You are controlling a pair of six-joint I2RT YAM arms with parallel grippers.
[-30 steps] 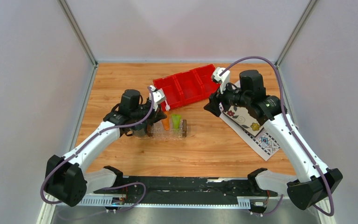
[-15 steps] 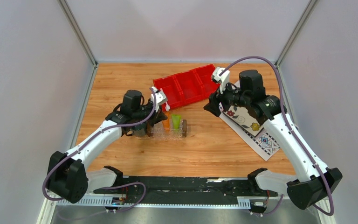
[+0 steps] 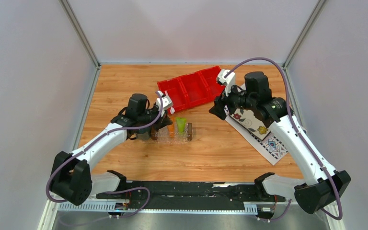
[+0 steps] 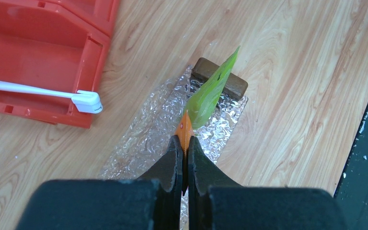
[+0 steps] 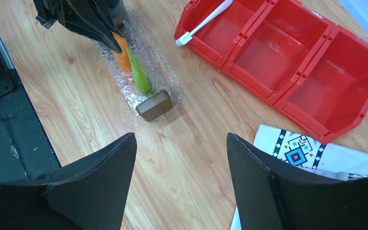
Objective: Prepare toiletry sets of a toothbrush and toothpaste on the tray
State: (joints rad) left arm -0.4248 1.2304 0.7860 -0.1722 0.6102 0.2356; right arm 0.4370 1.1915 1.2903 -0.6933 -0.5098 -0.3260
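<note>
Two toothpaste tubes are at the clear tray (image 4: 143,143), and only one is free of a grip. Your left hand (image 4: 182,143) is pinched fully shut on the flat crimped end of the orange tube (image 4: 184,132), which hangs nose-down over the tray's middle. Holding it by that thin end keeps the fingers clear of the tray floor, so the tube can go down beside its neighbour. From these views you cannot tell whether its lower end touches the plastic.

The green tube (image 4: 211,91) is just beyond the orange one, touching or nearly so. It stands upright with its crimped end up, clear of the brown block handle (image 4: 237,88).

The toothbrush (image 4: 33,90) is not on the tray. It lies across the end compartment of the red bin (image 4: 28,57), with its bristle head poking over the bin's near wall toward the tray. It is off to one side of your left hand and clearly apart from it.

Your right hand (image 5: 181,139) is spread wide and holds nothing. It hovers over bare tabletop (image 5: 196,120) between the tray, the bin and the patterned cloth (image 5: 316,153). The toothbrush is well ahead of it, at the far end of the bin, so that hand looks the likelier one to fetch it.
</note>
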